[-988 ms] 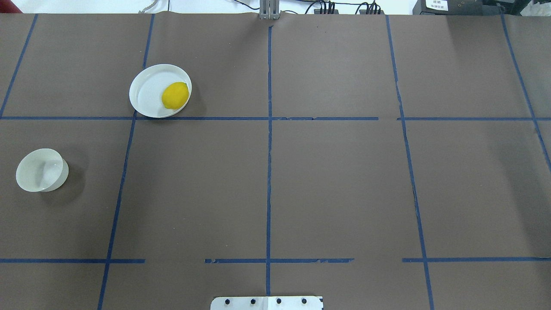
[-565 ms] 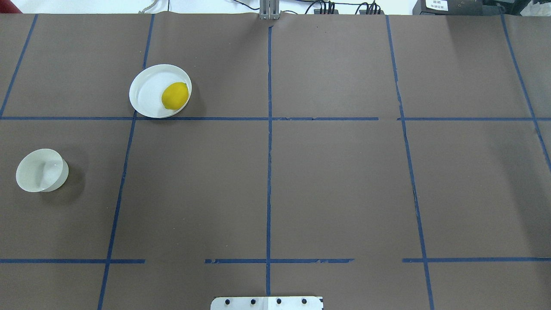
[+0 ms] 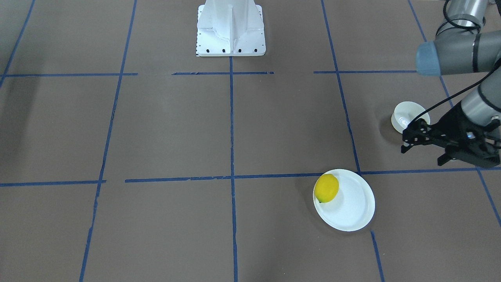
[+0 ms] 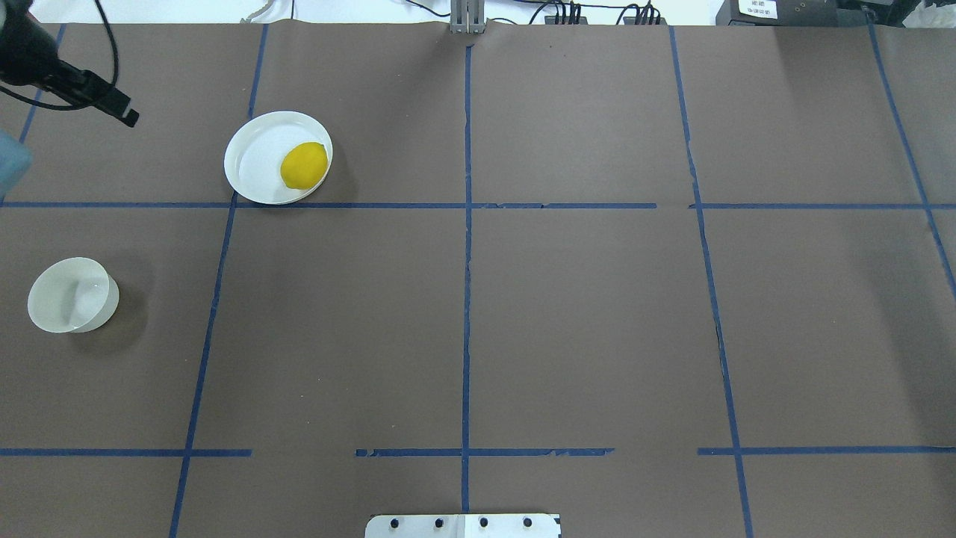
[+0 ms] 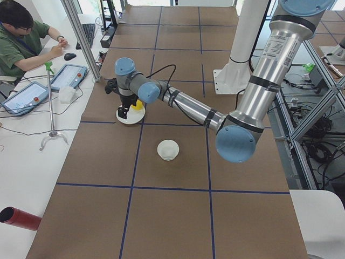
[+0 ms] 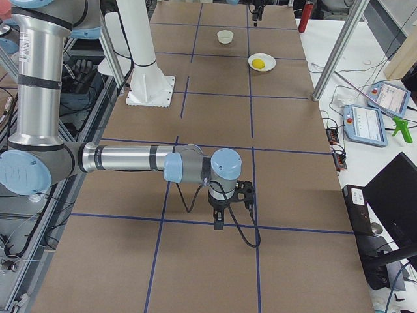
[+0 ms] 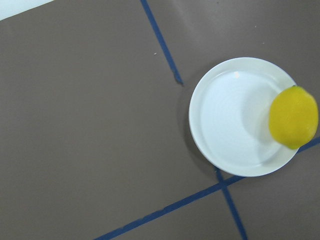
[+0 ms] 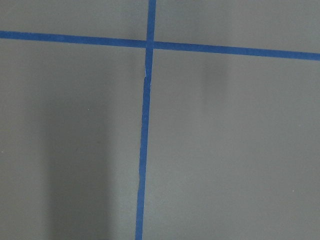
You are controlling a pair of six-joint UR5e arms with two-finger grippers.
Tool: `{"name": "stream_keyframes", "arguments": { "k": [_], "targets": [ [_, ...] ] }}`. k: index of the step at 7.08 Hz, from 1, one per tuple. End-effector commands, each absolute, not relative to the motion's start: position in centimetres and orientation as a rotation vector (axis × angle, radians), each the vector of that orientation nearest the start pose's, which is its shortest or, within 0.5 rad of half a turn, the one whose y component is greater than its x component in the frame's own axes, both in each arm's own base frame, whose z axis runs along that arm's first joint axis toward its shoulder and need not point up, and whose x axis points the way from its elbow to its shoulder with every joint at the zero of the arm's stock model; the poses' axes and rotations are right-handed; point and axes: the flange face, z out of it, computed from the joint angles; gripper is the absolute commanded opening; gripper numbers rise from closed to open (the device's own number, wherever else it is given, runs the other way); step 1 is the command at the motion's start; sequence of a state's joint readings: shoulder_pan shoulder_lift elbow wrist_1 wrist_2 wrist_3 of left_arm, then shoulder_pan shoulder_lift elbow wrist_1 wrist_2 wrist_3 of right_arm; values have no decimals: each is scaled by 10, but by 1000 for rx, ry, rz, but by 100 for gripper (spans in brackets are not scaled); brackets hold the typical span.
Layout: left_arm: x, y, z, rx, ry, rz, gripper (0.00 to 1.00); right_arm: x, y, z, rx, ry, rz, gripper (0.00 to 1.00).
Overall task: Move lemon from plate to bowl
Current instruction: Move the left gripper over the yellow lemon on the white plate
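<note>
Brown taped table: the lemon lies on the side of the plate far from the left gripper, whose jaws are spread. The lemon's long axis is diagonal. Right gripper: open and empty.

The counter was covered with brown paper, and blue tape lines divided it into large squares. At its far edge some black cables lay on a white surface. Beside the counter stood a white desk with two tablets, and a person in a green shirt sat there. An aluminium post rose at the counter's edge. The light was even and soft.
</note>
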State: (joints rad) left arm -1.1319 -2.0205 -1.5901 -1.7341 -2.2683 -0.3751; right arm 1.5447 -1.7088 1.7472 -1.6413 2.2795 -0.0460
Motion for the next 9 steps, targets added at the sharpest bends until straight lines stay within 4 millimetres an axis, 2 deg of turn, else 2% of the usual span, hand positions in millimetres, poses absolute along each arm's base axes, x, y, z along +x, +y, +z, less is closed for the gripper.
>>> {"name": "stream_keyframes", "arguments": {
  "k": [1,2,3,5,6,8,9],
  "targets": [
    [299,-652,349,292,897,204,100,57,-432,647,-24,-709,-58,100],
    [333,-662,348,320,898,171,100,57,-432,647,-24,-709,-58,100],
    [350,-668,347,321,893,164,100,57,-432,647,-24,-709,-58,100],
    [386,-659,353,318,852,145,100,57,-432,647,-24,-709,-58,100],
    [397,-659,351,326,844,147,100,57,-432,647,-24,-709,-58,100],
    [420,-654,362,331,871,154,100,57,-432,647,-24,-709,-58,100],
    [433,-659,367,320,877,146,100,57,-432,647,-24,-709,-58,100]
  ]
}}
